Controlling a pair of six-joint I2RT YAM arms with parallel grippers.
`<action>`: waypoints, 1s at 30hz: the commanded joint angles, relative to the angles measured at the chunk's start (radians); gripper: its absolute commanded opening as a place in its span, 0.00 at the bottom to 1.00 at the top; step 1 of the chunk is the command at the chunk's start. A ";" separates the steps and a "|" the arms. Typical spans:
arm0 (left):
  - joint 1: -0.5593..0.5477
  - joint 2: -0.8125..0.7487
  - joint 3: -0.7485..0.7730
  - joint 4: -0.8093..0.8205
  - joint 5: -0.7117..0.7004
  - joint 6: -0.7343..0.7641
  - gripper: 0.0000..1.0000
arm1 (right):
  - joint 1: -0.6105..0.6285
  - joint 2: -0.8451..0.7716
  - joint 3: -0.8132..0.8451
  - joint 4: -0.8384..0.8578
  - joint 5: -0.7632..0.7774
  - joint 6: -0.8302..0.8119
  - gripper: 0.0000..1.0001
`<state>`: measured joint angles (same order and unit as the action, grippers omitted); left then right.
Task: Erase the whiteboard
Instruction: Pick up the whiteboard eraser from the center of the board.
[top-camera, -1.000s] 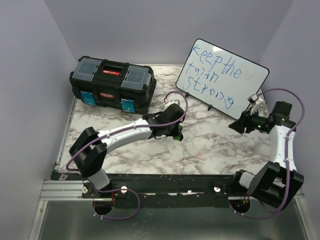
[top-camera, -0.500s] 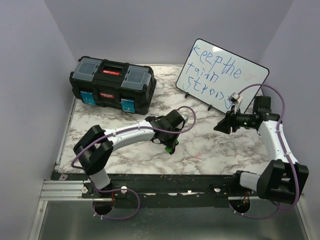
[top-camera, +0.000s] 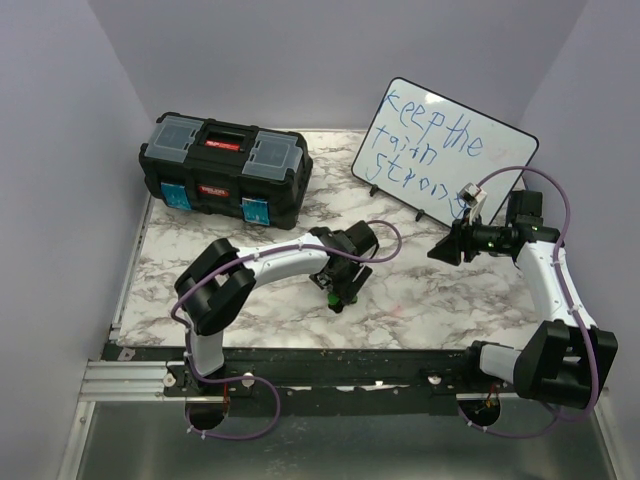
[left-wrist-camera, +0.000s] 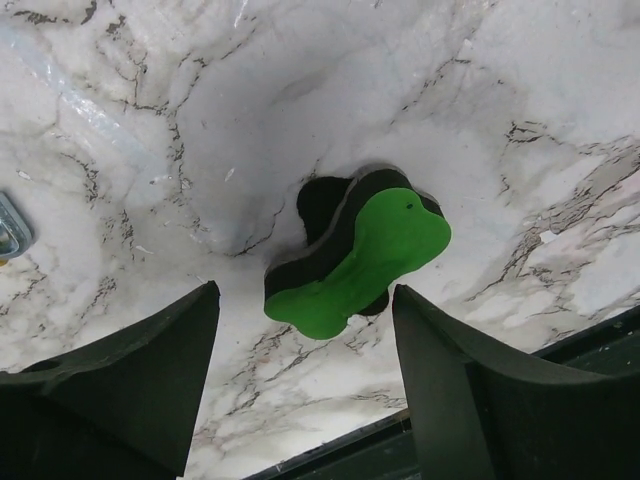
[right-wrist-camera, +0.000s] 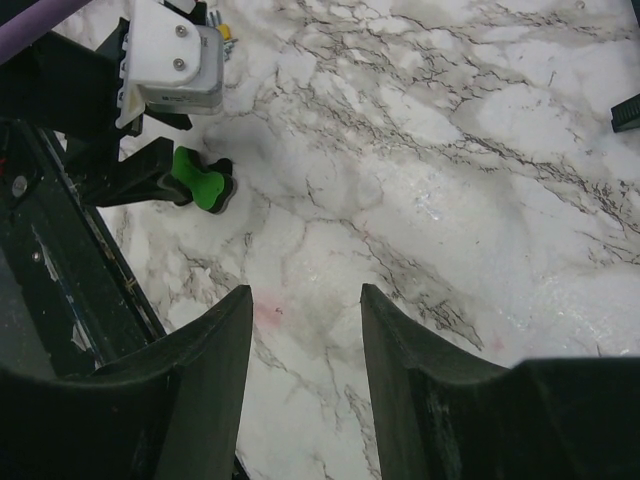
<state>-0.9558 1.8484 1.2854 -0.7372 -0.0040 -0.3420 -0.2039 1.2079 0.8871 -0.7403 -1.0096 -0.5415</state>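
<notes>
Since every blue marker letter on the large white rectangular whiteboard with its thin black rim (top-camera: 445, 150) reads whole, we judge that no wiping has begun. That board stands propped at the far right of the white marble-patterned table (top-camera: 420, 295). Our left pincer (left-wrist-camera: 305, 310) hangs spread above the green bone-shaped eraser with a black underlayer (left-wrist-camera: 355, 255), which lies loose on the table (not pinched). Our right pincer (right-wrist-camera: 305, 295) is spread too, holding nothing. Picking up the eraser and all the wiping remain.

My desk (top-camera: 420, 290) is white marble, grey-veined. The whiteboard (top-camera: 445, 150) carries blue lettering; the eraser (left-wrist-camera: 355, 255) is green over black.
</notes>
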 joint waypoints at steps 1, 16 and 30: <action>0.008 -0.052 -0.030 0.027 0.004 -0.043 0.69 | 0.003 -0.009 -0.004 0.019 0.016 0.012 0.50; -0.013 -0.024 -0.061 0.079 0.156 0.134 0.61 | 0.004 0.003 0.000 0.017 0.021 0.017 0.50; -0.072 0.021 -0.029 0.044 0.012 0.023 0.61 | 0.004 0.012 0.003 0.017 0.024 0.020 0.50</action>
<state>-1.0199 1.8622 1.2434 -0.6895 0.0502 -0.2470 -0.2039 1.2175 0.8871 -0.7338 -0.9962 -0.5304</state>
